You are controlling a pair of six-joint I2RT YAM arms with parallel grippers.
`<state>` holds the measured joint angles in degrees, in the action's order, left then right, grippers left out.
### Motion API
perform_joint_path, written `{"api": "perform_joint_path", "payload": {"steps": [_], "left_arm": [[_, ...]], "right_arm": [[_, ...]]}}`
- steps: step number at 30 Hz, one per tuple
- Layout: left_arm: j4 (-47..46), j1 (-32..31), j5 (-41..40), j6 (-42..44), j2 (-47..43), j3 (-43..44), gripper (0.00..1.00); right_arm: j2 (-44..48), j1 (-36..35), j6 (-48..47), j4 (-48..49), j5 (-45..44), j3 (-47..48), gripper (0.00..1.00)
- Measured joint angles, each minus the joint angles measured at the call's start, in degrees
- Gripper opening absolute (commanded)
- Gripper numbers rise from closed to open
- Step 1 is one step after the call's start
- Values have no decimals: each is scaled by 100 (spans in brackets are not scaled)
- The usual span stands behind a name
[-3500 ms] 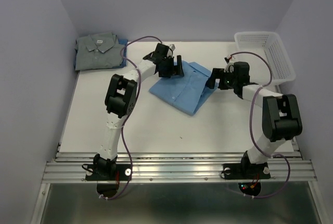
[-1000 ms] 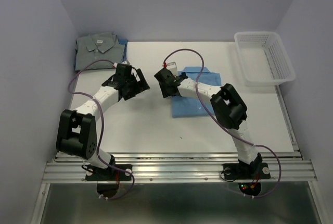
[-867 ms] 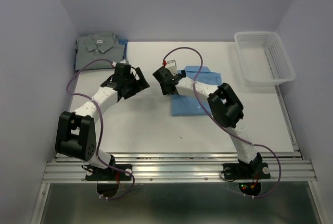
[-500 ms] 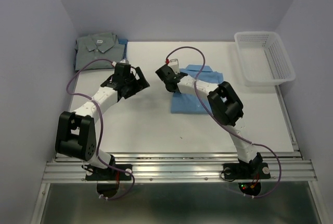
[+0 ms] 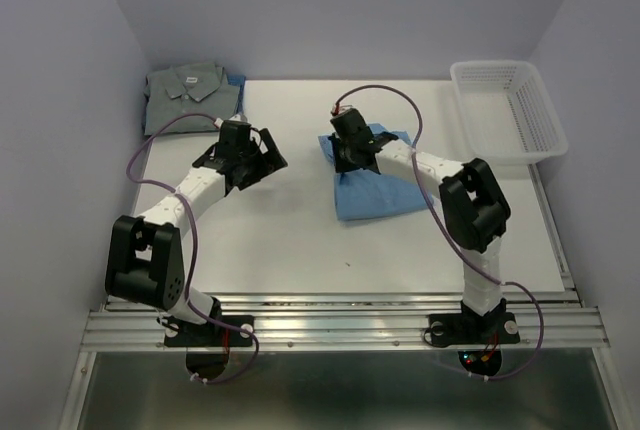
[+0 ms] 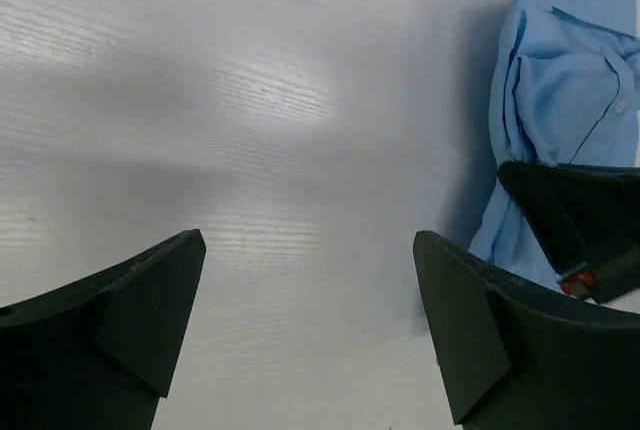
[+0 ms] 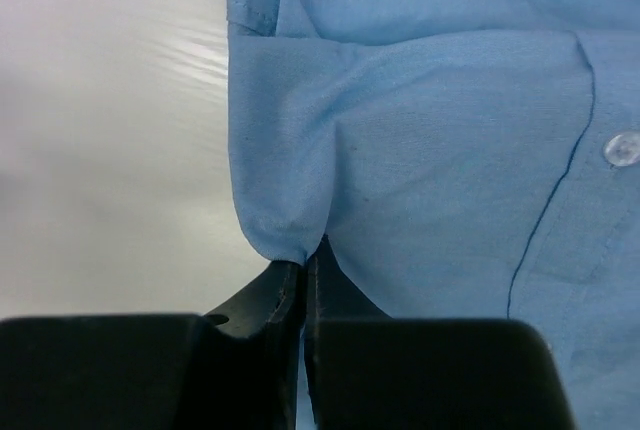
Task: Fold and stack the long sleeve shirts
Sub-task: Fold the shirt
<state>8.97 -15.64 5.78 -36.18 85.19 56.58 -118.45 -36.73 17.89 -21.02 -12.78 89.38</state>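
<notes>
The light blue long sleeve shirt (image 5: 377, 188) lies folded mid-table. My right gripper (image 5: 347, 155) is at its back left edge, shut on a pinch of the blue cloth (image 7: 290, 220); the jaws meet at the fold, right gripper (image 7: 305, 272). A white button (image 7: 621, 148) shows on the shirt front. My left gripper (image 5: 268, 162) hovers open over bare table left of the shirt, nothing between its fingers, left gripper (image 6: 308, 242). The blue shirt (image 6: 560, 100) shows at the right of that view. A folded grey-green shirt (image 5: 190, 97) rests at the back left corner.
A white mesh basket (image 5: 512, 110) stands at the back right. A strip of blue cloth (image 5: 237, 81) peeks out beside the grey-green shirt. Purple walls close in the left, back and right. The table (image 5: 300, 240) has a metal rail along its near edge.
My right gripper has shut on the blue shirt's left edge and shifted left, its elbow swinging left too. The left arm has moved up and left, open.
</notes>
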Motion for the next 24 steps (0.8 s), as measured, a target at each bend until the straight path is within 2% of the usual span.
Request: {"api": "perform_joint_path", "payload": {"steps": [7,11,14,19,24], "left_arm": [[219,210,85,11,-553,0,99],[549,520,76,24,-1274,35,99],[857,699,-44,59,-1681,151,99],[1237,844,-293,170,-1982,538,99],[1360,874,-273,232,-1781,662,99]], "right_arm": [[1298,-15,442,940,2017,-321,1],[1582,35,1198,1985,3206,-352,1],[1580,136,2173,3204,4107,-686,1],[1283,610,3740,5066,4896,-1537,1],[960,1172,4695,5930,4966,-2267,1]]}}
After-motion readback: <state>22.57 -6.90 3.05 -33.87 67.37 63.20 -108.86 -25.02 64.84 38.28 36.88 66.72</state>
